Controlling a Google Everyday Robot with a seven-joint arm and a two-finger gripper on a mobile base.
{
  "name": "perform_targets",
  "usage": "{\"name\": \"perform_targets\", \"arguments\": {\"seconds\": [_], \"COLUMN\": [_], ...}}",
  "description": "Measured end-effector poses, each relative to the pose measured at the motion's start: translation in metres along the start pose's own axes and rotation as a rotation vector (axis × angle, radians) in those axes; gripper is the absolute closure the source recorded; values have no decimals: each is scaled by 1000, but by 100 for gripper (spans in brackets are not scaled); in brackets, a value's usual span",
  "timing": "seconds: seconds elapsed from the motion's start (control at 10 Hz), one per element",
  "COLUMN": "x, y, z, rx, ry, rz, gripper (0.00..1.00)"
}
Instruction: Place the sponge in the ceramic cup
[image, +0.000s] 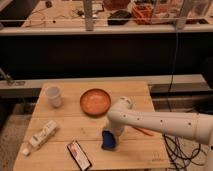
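The dark blue sponge (107, 141) lies on the wooden table (60, 120), near the front edge and a little right of centre. My gripper (113, 134) comes down from the white arm at the right and sits directly at the sponge, covering its upper right part. The small white ceramic cup (53, 96) stands upright at the table's back left, well away from the gripper and the sponge.
A wide orange-brown bowl (95, 101) sits between the cup and the arm. A flat white slab with a black edge (79, 154) lies front left of the sponge. A white bottle (42, 136) lies at the left edge. An orange object (144, 131) pokes out under the arm.
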Motion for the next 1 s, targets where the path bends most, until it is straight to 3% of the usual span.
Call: {"name": "perform_targets", "arguments": {"seconds": [0.2, 0.5, 1.0], "x": [0, 6, 13], "y": [0, -1, -9], "z": [0, 0, -16], "rx": [-2, -2, -13], "ry": [-2, 2, 10], "rz": [2, -1, -10], "gripper": [75, 99, 99]}}
